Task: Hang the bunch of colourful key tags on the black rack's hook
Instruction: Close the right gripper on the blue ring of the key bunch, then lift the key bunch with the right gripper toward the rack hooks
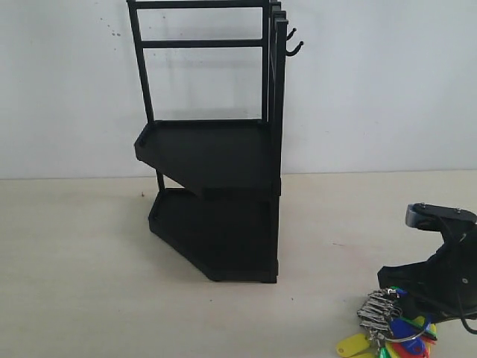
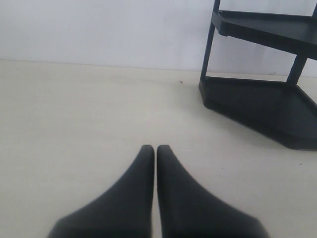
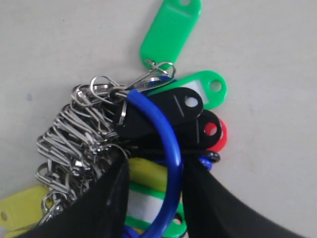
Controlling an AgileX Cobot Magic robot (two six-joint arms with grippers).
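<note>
The colourful key tag bunch (image 1: pixel 391 328) lies on the table at the front right, its steel rings (image 3: pixel 79 134) bunched on one side. My right gripper (image 1: pixel 406 300) is down over it. In the right wrist view the fingers stand open a little way (image 3: pixel 153 166), with the blue-sleeved ring (image 3: pixel 166 131) and yellow and green tags between them; the ring touches one finger. The black rack (image 1: pixel 216 149) stands at the middle back. Its hook (image 1: pixel 296 51) sticks out at the top right, bare. My left gripper (image 2: pixel 156 148) is shut and empty, well above the table left of the rack (image 2: pixel 262 99).
A smaller twin prong (image 1: pixel 291 33) sits just above and behind the hook. A white wall rises close behind the rack. The table (image 1: pixel 74 261) is pale beige. The bunch lies near the table's front right corner of the view.
</note>
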